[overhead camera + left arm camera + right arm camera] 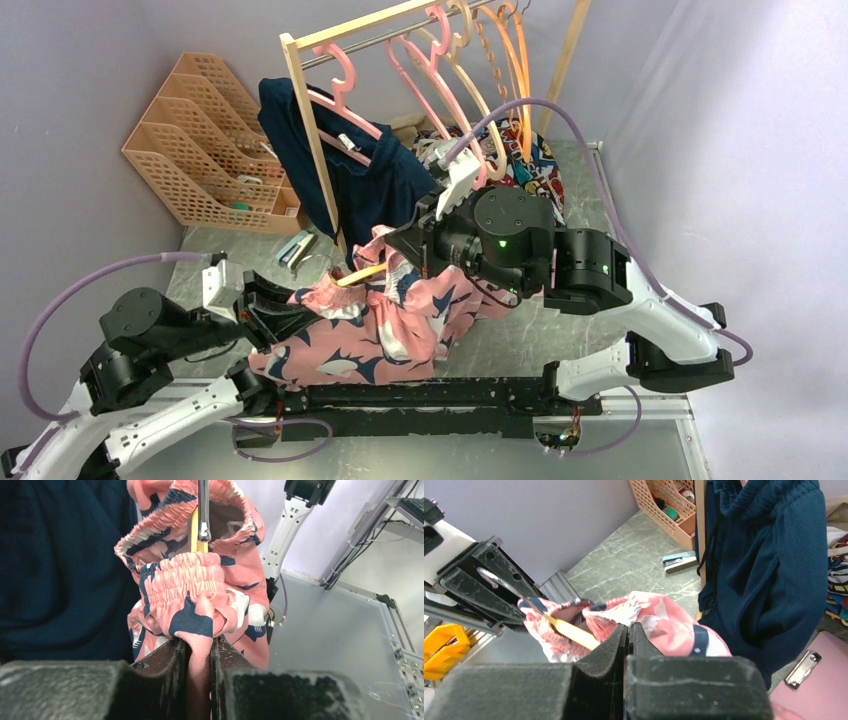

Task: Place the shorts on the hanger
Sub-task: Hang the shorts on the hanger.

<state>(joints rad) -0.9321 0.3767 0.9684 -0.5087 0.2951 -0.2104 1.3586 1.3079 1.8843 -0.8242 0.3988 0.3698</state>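
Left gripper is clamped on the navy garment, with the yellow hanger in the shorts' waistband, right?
No: the left wrist view shows the left gripper clamped on the pink shorts, not the navy garment. The yellow hanger is in the waistband.

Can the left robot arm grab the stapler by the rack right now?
Probably not yet. The left gripper is shut on the shorts, so its fingers are full. The stapler lies close by with nothing on top of it, but the arm would need to let go of the shorts first.
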